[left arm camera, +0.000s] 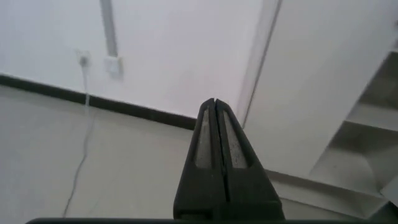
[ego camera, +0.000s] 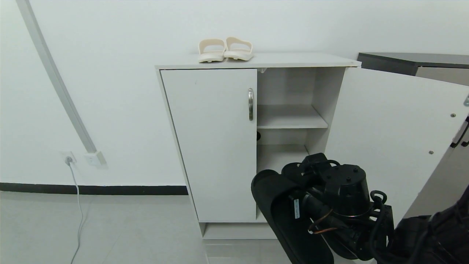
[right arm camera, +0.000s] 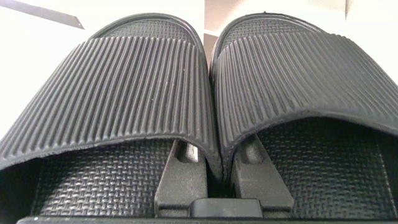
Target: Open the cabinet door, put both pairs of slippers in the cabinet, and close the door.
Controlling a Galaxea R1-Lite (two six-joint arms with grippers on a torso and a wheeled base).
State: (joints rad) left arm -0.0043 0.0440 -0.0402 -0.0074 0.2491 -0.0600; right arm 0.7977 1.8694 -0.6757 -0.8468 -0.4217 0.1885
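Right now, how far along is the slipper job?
Done: the cabinet's right door stands open. In hand: the right gripper holds the black slippers pinched together in front of the open side, apparently not yet inside. Left: shelve them, then the cream slippers sitting on the cabinet top, and close the door.
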